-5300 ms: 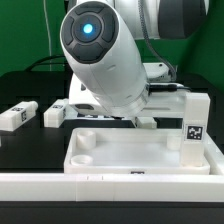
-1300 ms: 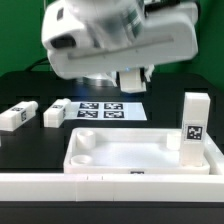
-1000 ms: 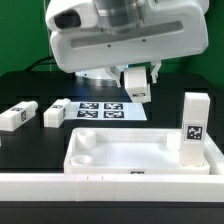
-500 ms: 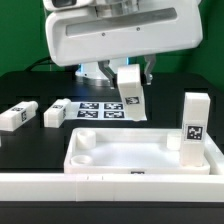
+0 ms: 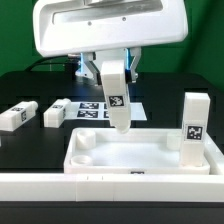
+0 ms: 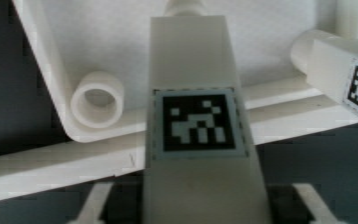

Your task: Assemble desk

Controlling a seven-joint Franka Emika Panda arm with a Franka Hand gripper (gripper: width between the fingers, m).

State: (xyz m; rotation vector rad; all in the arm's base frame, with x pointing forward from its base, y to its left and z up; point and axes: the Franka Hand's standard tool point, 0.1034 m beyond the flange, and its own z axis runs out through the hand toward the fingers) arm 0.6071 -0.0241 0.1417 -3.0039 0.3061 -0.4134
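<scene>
Centrally between the jaws, one leg

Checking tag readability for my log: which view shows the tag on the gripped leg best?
The wrist view: the gripped leg fills the centre, its tag large and head-on. The exterior view shows the whole leg upright in the gripper by the desk top, tag small.

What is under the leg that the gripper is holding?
The held leg hangs above the desk top, near its far rim. In the wrist view the leg itself covers the spot directly below its tip, so that part cannot be seen.
</scene>
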